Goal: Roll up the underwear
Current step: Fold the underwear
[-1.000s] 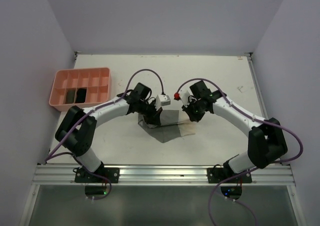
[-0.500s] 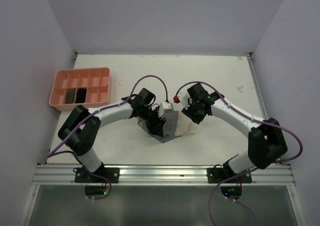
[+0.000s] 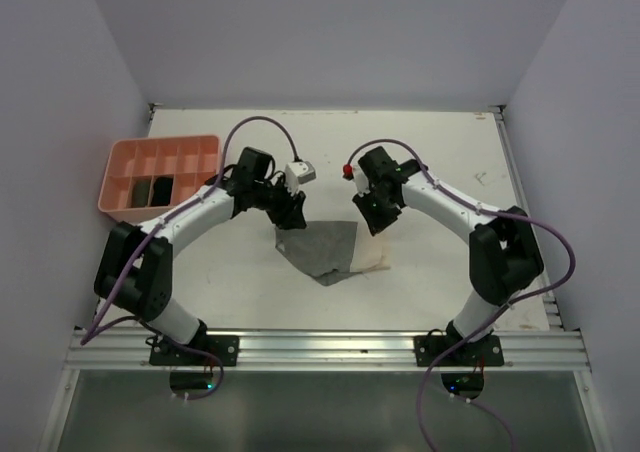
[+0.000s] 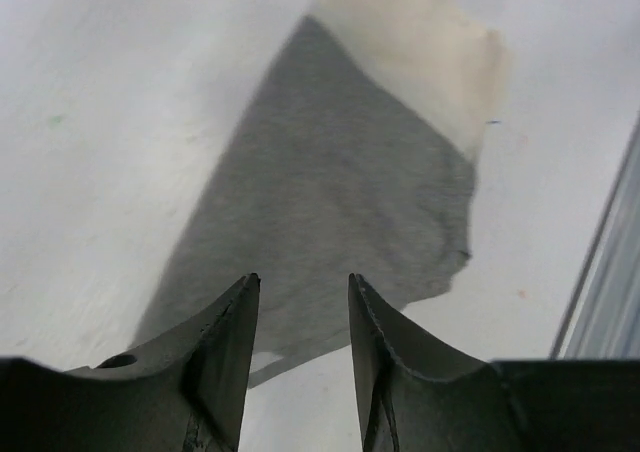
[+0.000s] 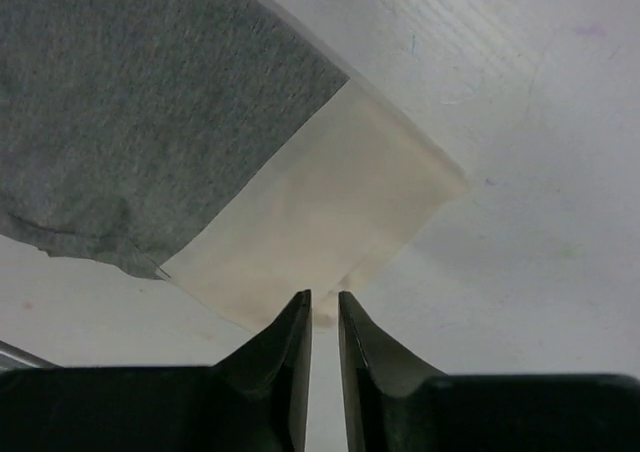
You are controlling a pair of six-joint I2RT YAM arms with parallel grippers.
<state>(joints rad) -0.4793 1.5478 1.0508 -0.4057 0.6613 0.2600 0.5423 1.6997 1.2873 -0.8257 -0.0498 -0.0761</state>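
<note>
Though spread flat mid-table, gripped by neither arm: underwear [image 3: 325, 252], grey over cream. At its 11 o'clock, left gripper [image 3: 290, 215], jaws parted, empty. At its 1 o'clock, right gripper [image 3: 374, 217], jaws a slit apart, nothing between. At 9 o'clock, well apart, tray [image 3: 115, 167] with black pieces [image 3: 150, 189] inside.

The flat underwear [image 3: 325, 250] lies mid-counter [image 3: 440, 152], with the left claw [image 3: 292, 219] just behind its left corner and the right claw [image 3: 377, 222] just behind its right edge. Well to its left and slightly behind sits the tray [image 3: 165, 142]. It holds 2 rolls side by side in its front row, the left roll [image 3: 131, 191] and the right roll [image 3: 158, 188].
</note>
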